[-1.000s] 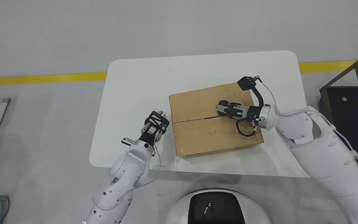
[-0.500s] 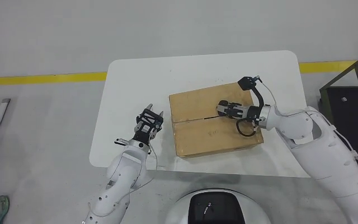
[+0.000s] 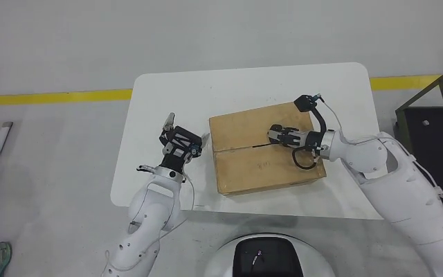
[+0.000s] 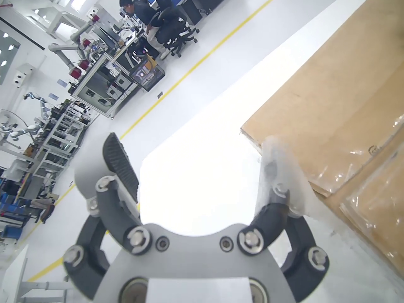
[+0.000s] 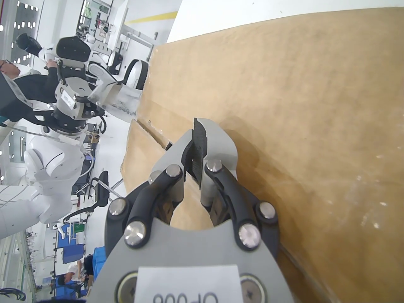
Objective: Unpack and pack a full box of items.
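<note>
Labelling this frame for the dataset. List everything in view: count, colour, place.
box: 1, brown cardboard, flaps closed, on the table, toward the right arm's side
tape: 2 patches, clear, on the box top near the corner by the left gripper
table: 1, white, rounded corners
floor line: 1, yellow, on the floor beyond the table
rack: 1, dark, on the floor past the table's right end
left gripper: fingers open, over the table beside the box's left edge; whitish film clings to one
right gripper: shut, at the box's centre seam
</note>
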Controlling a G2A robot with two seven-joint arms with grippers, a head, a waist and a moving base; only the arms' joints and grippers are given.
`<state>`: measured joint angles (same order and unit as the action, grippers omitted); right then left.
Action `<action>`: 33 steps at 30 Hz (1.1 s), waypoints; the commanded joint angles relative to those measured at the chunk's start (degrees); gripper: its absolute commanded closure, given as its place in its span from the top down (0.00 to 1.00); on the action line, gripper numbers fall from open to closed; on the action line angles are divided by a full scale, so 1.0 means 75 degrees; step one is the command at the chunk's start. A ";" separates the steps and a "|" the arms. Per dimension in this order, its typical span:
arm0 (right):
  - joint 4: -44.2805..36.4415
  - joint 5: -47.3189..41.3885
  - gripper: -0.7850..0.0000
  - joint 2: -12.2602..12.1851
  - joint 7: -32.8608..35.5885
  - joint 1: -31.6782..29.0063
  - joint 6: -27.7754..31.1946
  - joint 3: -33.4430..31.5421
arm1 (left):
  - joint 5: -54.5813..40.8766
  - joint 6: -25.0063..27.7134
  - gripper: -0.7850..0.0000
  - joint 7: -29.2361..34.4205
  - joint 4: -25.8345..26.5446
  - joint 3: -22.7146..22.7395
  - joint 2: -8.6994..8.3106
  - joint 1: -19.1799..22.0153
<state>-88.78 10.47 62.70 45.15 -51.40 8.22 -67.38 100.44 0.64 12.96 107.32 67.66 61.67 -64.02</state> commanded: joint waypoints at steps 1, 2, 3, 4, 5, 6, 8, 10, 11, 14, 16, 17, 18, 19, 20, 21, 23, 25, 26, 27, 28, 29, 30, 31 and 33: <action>-0.0005 0.0000 0.00 -0.0001 0.0003 -0.0004 -0.0001 -0.0005 | 0.0011 -0.0004 1.00 0.0028 0.0082 0.0018 0.0022 0.0067; -0.0008 0.0000 0.00 -0.0001 0.0005 -0.0006 -0.0001 -0.0008 | 0.0009 -0.0003 1.00 0.0056 0.0115 0.0022 0.0035 0.0103; -0.0011 0.0000 0.00 -0.0002 0.0007 -0.0008 -0.0002 -0.0011 | -0.0003 -0.0005 1.00 0.0088 0.0160 0.0026 0.0049 0.0150; -0.0021 -0.0001 0.00 -0.0003 0.0014 -0.0008 -0.0001 -0.0012 | -0.0030 -0.0009 1.00 0.0110 0.0208 0.0024 0.0065 0.0200; -0.0034 0.0005 0.00 -0.0004 0.0019 -0.0008 0.0005 -0.0017 | -0.0058 0.0002 1.00 0.0128 0.0250 0.0015 0.0081 0.0250; -0.0040 0.0013 0.00 -0.0005 0.0022 -0.0011 0.0001 -0.0021 | -0.0080 0.0033 1.00 0.0137 0.0309 -0.0004 0.0098 0.0316; -0.0055 0.0025 0.00 -0.0007 0.0041 -0.0013 0.0000 -0.0023 | -0.0138 0.0106 1.00 0.0169 0.0386 -0.0058 0.0132 0.0431; -0.0087 0.0023 0.00 -0.0008 0.0028 -0.0015 -0.0001 -0.0031 | -0.0106 0.0197 1.00 0.0237 0.0472 -0.0144 0.0166 0.0558; -0.0116 0.0043 0.00 -0.0010 0.0009 -0.0013 0.0006 -0.0043 | -0.0103 0.0248 1.00 0.0263 0.0543 -0.0212 0.0186 0.0622; -0.0274 0.0043 0.00 -0.0025 -0.0099 -0.0047 0.0036 -0.0163 | -0.0080 0.0335 1.00 0.0344 0.0672 -0.0413 0.0253 0.0824; -0.0445 0.0056 0.00 -0.0055 -0.0183 -0.0105 0.0022 -0.0351 | -0.0036 0.0413 1.00 0.0369 0.0717 -0.0572 0.0301 0.0991; -0.0549 0.0077 0.00 -0.0076 -0.0211 -0.0157 0.0011 -0.0467 | -0.0035 0.0430 1.00 0.0394 0.0719 -0.0649 0.0328 0.1076; -0.0663 0.0088 0.00 -0.0100 -0.0261 -0.0222 -0.0017 -0.0621 | -0.0015 0.0467 1.00 0.0412 0.0724 -0.0736 0.0355 0.1172; -0.0794 0.0089 0.00 -0.0128 -0.0306 -0.0294 -0.0028 -0.0796 | -0.0016 0.0493 1.00 0.0421 0.0725 -0.0819 0.0383 0.1266; -0.0914 0.0061 0.00 -0.0156 -0.0348 -0.0391 -0.0040 -0.0981 | -0.0015 0.0521 1.00 0.0441 0.0711 -0.0902 0.0412 0.1352; -0.1030 0.0006 0.00 -0.0188 -0.0424 -0.0500 -0.0054 -0.1226 | -0.0007 0.0576 1.00 0.0438 0.0718 -0.1010 0.0442 0.1444; -0.1241 -0.0043 0.00 -0.0254 -0.0468 -0.0773 -0.0079 -0.1679 | 0.0013 0.0632 1.00 0.0435 0.0672 -0.1193 0.0501 0.1609; -0.1407 -0.0093 0.00 -0.0322 -0.0514 -0.1082 -0.0106 -0.2186 | 0.0046 0.0726 1.00 0.0426 0.0595 -0.1404 0.0563 0.1771; -0.1467 -0.0125 0.00 -0.0353 -0.0530 -0.1242 -0.0108 -0.2423 | 0.0047 0.0770 1.00 0.0422 0.0549 -0.1515 0.0597 0.1850; -0.1506 -0.0152 0.00 -0.0381 -0.0526 -0.1403 -0.0115 -0.2641 | 0.0069 0.0835 1.00 0.0402 0.0504 -0.1639 0.0631 0.1929; -0.1534 -0.0190 0.00 -0.0406 -0.0533 -0.1565 -0.0118 -0.2857 | 0.0115 0.0868 1.00 0.0385 0.0436 -0.1762 0.0666 0.2009; -0.1564 -0.0226 0.00 -0.0428 -0.0540 -0.1725 -0.0104 -0.3048 | 0.0136 0.0911 1.00 0.0387 0.0358 -0.1897 0.0703 0.2076; -0.1598 -0.0274 0.00 -0.0446 -0.0539 -0.1880 -0.0093 -0.3211 | 0.0147 0.0937 1.00 0.0389 0.0290 -0.2018 0.0743 0.2149; -0.1617 -0.0322 0.00 -0.0463 -0.0584 -0.2041 -0.0100 -0.3393 | 0.0147 0.0987 1.00 0.0368 0.0250 -0.2168 0.0786 0.2223; -0.1700 -0.0433 0.00 -0.0487 -0.0623 -0.2344 -0.0065 -0.3670 | 0.0218 0.1077 1.00 0.0338 0.0128 -0.2414 0.0871 0.2425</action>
<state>-101.27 7.60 59.12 40.61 -67.90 7.63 -93.87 101.83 8.40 15.62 108.76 50.53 67.91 -46.61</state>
